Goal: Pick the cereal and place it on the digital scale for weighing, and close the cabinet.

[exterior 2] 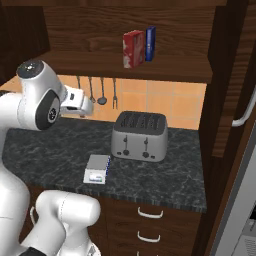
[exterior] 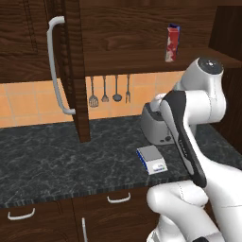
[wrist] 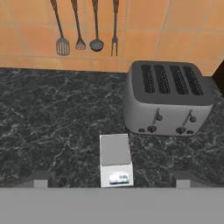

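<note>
A: From the left base view, what's in the cabinet (exterior: 71, 71)?
B: Its door stands open, edge toward us, with the pale handle (exterior: 56, 66) on it. On the shelf (exterior: 142, 61) inside stands the cereal (exterior: 172, 43), upright, far to the right. Below, on the counter (exterior: 56, 156), the scale (exterior: 152, 159) lies just in front of the toaster (exterior: 153, 125), which the arm partly hides.

A: And from the right base view?
B: The cereal (exterior 2: 133, 48) sits on the shelf (exterior 2: 125, 65) with a slim blue box (exterior 2: 150, 43) near its right side, both upright. The right door (exterior 2: 235, 100) hangs open too. The toaster (exterior 2: 140, 136) stands under the shelf, and the scale (exterior 2: 97, 169) lies near its front left corner, apart from it. Utensils (exterior 2: 95, 90) hang on the tiled wall behind the arm.

A: The hand view?
B: The tool (wrist: 111, 179) looks down at the counter (wrist: 52, 113), its fingertips (wrist: 41, 178) set wide apart and holding nothing. The scale (wrist: 115, 159) lies between them, bare on top. The toaster (wrist: 168, 98) is just beyond it, with four utensils (wrist: 87, 26) on the wall above.
</note>
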